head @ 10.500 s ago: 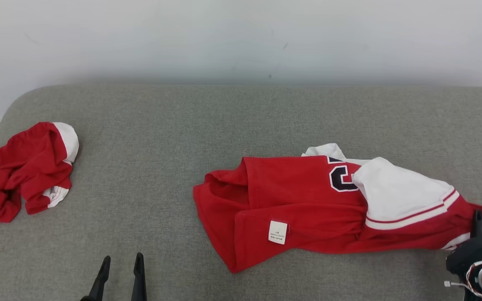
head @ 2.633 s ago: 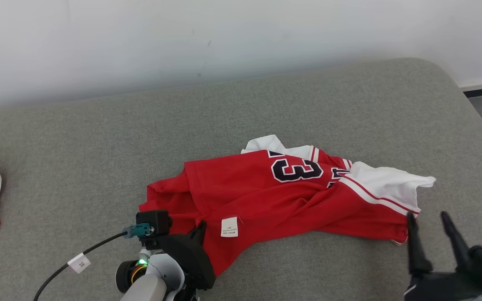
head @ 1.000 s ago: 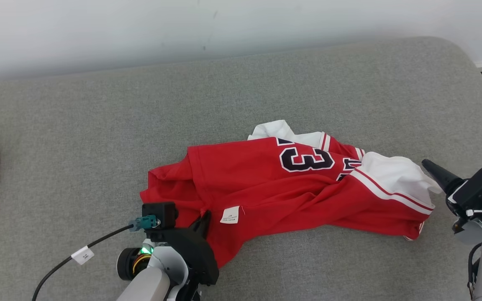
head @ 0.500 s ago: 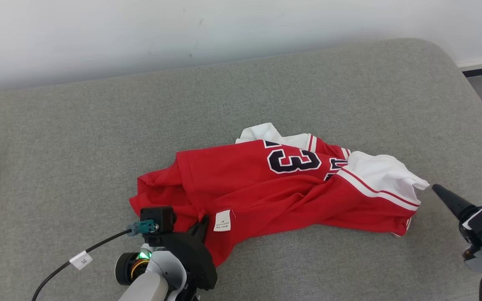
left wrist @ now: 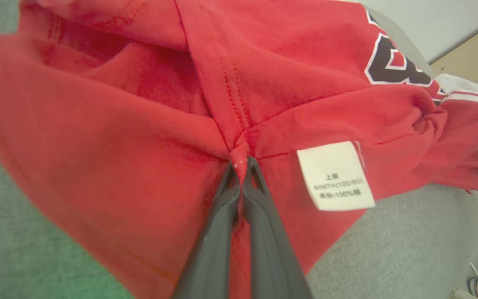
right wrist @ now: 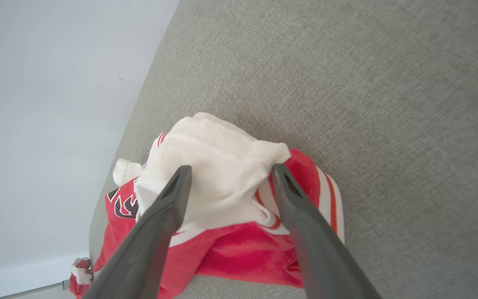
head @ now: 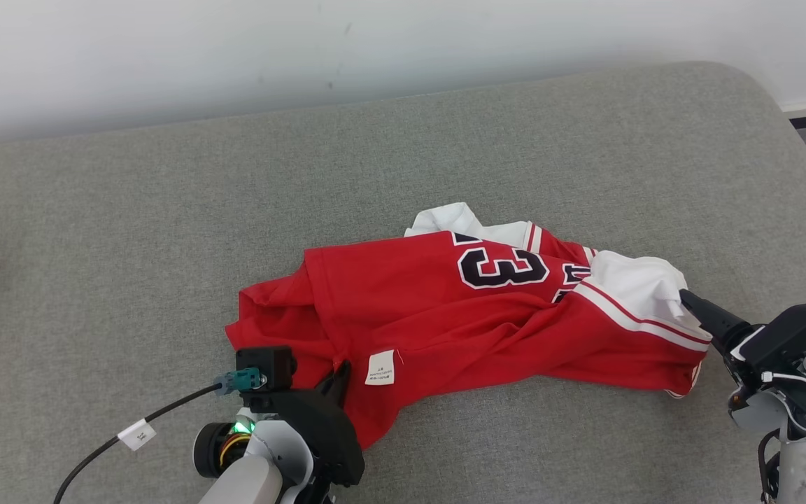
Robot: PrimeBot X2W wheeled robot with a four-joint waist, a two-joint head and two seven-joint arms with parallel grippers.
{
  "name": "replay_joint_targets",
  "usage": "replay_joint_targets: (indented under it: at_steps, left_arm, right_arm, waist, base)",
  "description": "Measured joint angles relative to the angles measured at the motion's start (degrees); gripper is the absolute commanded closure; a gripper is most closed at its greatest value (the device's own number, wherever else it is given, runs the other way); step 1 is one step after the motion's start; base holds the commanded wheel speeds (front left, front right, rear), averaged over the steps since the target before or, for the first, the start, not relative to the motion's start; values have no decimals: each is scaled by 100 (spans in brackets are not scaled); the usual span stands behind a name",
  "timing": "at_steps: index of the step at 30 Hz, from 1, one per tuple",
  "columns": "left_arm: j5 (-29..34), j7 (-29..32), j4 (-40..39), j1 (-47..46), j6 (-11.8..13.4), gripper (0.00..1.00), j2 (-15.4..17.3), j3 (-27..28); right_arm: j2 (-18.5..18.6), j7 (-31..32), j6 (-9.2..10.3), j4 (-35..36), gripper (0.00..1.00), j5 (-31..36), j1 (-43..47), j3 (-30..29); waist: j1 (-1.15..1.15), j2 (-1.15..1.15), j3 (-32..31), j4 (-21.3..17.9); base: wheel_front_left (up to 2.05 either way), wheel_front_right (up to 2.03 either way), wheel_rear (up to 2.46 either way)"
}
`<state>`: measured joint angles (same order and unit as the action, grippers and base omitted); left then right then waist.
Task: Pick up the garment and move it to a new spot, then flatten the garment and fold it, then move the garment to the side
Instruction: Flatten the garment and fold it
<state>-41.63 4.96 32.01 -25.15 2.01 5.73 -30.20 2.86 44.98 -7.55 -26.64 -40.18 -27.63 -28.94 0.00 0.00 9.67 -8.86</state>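
As the red garment [head: 445, 308] lies on the cushion [head: 165, 210], the fingers of the left gripper [left wrist: 242, 166] clamp its seam [left wrist: 227, 104]; those of the right gripper [right wrist: 230, 171] stand apart around its white sleeve [right wrist: 210, 145].

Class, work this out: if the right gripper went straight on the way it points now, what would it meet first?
Probably the white part of the red garment, which lies between the open jaws of the right gripper.
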Motion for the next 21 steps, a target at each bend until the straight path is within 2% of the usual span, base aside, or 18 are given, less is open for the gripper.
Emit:
replay_joint_targets:
  at_steps: [14, 15, 16, 17, 18, 19, 21]
  left_arm:
    - [-65, -11, 10, -3, 1, 100, -5, -25]
    - [-68, -22, 14, -4, 1, 100, -3, -26]
    - [-71, -33, 18, -5, 2, 100, -1, -29]
    - [-73, -33, 22, -5, 2, 100, 1, -29]
    - [-75, -34, 26, -5, 2, 100, 3, -25]
    - [-76, -40, 32, -5, 2, 100, 4, -26]
    - [-82, -87, 37, -5, 1, 100, 3, -23]
  right_arm:
    - [1, -170, 0, -274, 0, -46, -97, 103]
    - [1, -230, 0, -265, 9, -46, -124, 110]
    - [0, -291, 0, -243, 51, -40, -132, 118]
    - [0, -348, 0, -212, 62, -13, -141, 120]
    - [0, -404, 0, -176, 87, -4, -147, 114]
    - [1, -461, 0, -130, 100, 22, -149, 114]
    - [2, -525, 0, -9, 100, 64, -148, 133]
  waist:
    - [0, 0, 19, 22]
    - [0, 0, 20, 28]
    - [0, 0, 18, 29]
    - [0, 0, 16, 30]
    - [0, 0, 12, 31]
    - [0, 0, 6, 32]
    - [0, 0, -10, 37]
  base:
    - [0, 0, 0]
    - [0, 0, 0]
    - [0, 0, 0]
    - [0, 0, 0]
    - [0, 0, 0]
    - [0, 0, 0]
    - [0, 0, 0]
